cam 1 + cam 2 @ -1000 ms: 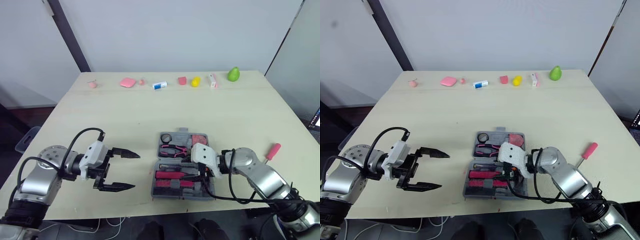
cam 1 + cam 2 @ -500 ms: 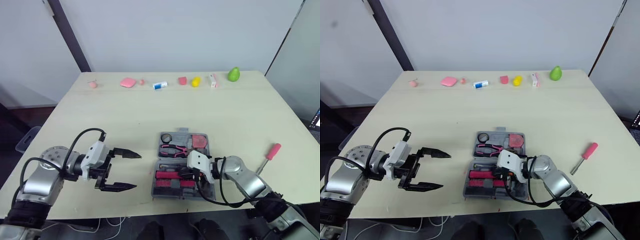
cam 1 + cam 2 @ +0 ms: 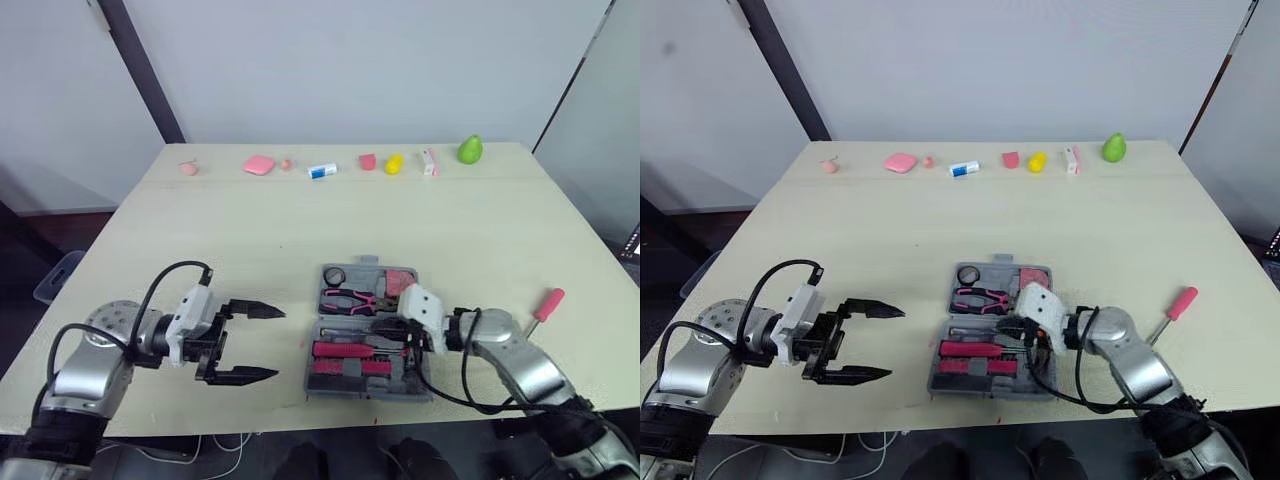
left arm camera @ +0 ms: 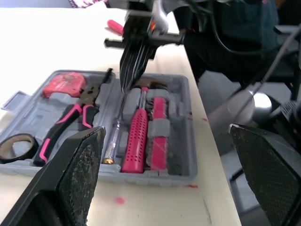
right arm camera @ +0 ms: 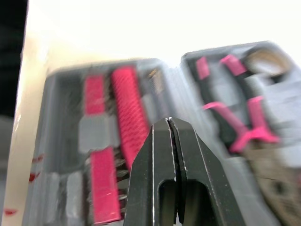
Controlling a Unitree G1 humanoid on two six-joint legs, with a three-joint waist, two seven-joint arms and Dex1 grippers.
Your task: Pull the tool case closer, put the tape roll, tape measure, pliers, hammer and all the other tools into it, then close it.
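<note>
The tool case (image 4: 32,109) lies open on the table (image 3: 300,230) near the front edge, just in front of the robot. Its slots hold the tape roll (image 4: 12,146), the tape measure (image 4: 63,84), the pliers (image 4: 70,126) and what looks like the hammer (image 4: 136,141) with its pink grip. The right claw (image 5: 169,123) hovers low over the middle of the case, its two fingers pressed together with nothing between them. The left claw (image 3: 278,343) waits beside the case on the other side, spread wide and empty. From where I stand, one tool lies outside: a pink-handled screwdriver (image 3: 547,302) on the table, well off to the robot's right. I'd say the job now is to fetch it. The right arm should lift clear of the case first, so the fingers don't snag the packed tools, and spread before it comes down. Taking the screwdriver across the thick handle rather than the thin shaft should hold better. It should then be laid along a free groove so that it sits flat. If it rides proud, the lid probably won't shut. The left claw could steady the case wall during closing.
</note>
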